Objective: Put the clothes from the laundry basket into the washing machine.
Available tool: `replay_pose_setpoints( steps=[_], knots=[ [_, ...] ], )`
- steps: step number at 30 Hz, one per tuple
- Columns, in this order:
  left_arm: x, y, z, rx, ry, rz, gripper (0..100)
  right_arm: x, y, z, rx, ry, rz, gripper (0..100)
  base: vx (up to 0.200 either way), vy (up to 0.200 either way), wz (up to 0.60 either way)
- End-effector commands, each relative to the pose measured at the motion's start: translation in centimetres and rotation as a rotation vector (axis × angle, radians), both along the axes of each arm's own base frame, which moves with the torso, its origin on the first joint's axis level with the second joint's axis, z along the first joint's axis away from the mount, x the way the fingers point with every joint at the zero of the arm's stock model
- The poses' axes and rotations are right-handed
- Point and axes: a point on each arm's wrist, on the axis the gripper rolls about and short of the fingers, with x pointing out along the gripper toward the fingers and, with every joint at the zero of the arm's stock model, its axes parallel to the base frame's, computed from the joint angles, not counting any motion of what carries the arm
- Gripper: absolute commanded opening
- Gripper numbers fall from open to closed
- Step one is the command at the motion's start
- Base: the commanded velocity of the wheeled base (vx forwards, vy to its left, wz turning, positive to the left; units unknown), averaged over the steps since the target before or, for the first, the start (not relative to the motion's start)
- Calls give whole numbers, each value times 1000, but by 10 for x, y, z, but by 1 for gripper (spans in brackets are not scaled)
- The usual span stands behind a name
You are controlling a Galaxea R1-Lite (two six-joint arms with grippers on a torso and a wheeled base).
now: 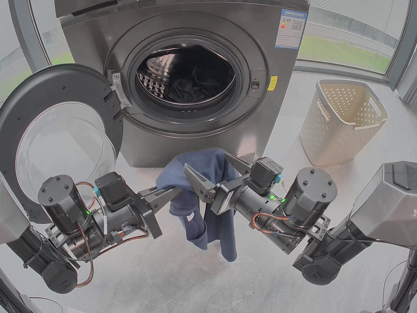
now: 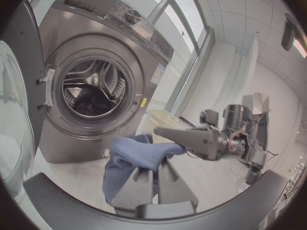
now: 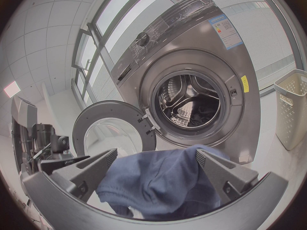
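The washing machine [image 1: 269, 122] carries a blue-and-white label [image 1: 290, 29] at its upper corner and a small yellow sticker [image 1: 272, 83] beside the porthole; its door [image 1: 56, 88] hangs open. In front of it the left gripper [image 2: 156, 171] is clenched on a blue garment [image 1: 204, 166], which drapes between the spread fingers of the right gripper [image 3: 156, 154]. Dark clothes [image 1: 191, 88] in the drum are hard to make out. The laundry basket [image 1: 343, 122] stands beside the machine.

Grey arms [image 1: 243, 203], orange cables [image 1: 264, 217], green lights [image 1: 272, 197]; black ridged left claw [image 1: 175, 191], right claw [image 1: 206, 161].
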Motion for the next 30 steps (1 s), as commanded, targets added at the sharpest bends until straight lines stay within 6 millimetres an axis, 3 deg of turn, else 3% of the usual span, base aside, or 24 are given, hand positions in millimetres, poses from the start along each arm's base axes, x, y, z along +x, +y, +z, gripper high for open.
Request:
replay_pose_setpoints(
  steps=[1, 6, 9, 12, 24, 30],
  knots=[
    [9, -1, 17, -65, -45, 57, 0, -6, -20, 9, -1, 4, -19, 100, 0, 0, 0],
    [16, -4, 26, -114, -62, 119, 0, -6, -43, 4, -28, 41, -59, 100, 0, 0, 0],
    [19, -5, 35, -141, -92, 135, 0, -9, -60, -17, -103, 111, -62, 100, 0, 0, 0],
    [22, -6, 40, -157, -110, 157, 0, -13, -64, -26, -132, 141, -62, 100, 0, 0, 0],
    [30, -8, 62, -232, -179, 241, 0, -19, -48, -43, -154, 188, -11, 100, 0, 0, 0],
    [30, -8, 63, -234, -181, 244, 0, -17, -27, -58, -170, 200, 30, 100, 0, 0, 0]
  ],
)
